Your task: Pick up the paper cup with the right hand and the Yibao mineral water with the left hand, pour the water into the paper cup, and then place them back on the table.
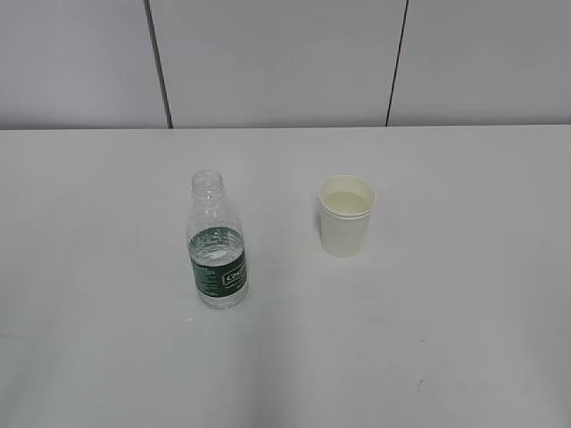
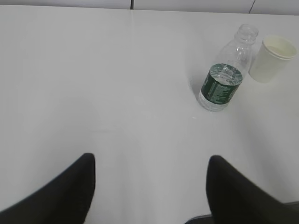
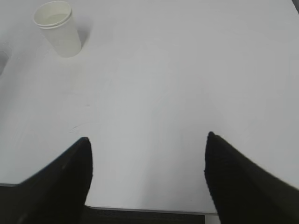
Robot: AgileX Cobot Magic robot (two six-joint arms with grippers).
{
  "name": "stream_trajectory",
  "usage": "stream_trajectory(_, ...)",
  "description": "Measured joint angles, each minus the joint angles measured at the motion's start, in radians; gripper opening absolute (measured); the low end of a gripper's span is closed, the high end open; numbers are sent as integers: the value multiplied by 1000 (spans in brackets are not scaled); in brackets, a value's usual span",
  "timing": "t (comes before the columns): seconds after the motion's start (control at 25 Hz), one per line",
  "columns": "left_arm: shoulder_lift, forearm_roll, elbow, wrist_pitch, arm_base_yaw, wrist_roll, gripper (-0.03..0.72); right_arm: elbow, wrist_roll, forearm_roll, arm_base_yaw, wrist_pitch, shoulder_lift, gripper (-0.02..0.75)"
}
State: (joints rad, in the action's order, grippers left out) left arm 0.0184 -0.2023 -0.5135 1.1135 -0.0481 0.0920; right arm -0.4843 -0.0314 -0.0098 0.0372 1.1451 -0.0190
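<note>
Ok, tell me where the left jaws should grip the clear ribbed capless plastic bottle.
Probably at the dark green label band of the clear ribbed plastic bottle, coming level from its left side. It stands upright, its body is widest there, and the cream paper cup stands apart on its right.

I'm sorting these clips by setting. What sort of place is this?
Probably a lab or test bench, not a home: a bare white table, plain grey wall panels behind it, and only an uncapped water bottle and a paper cup set out.
</note>
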Motion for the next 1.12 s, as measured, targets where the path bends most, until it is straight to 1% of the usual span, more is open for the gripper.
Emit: stream_trajectory(1.12, 0, 0, 0, 0, 0, 0, 459, 0, -2, 0, 0, 0, 0, 585)
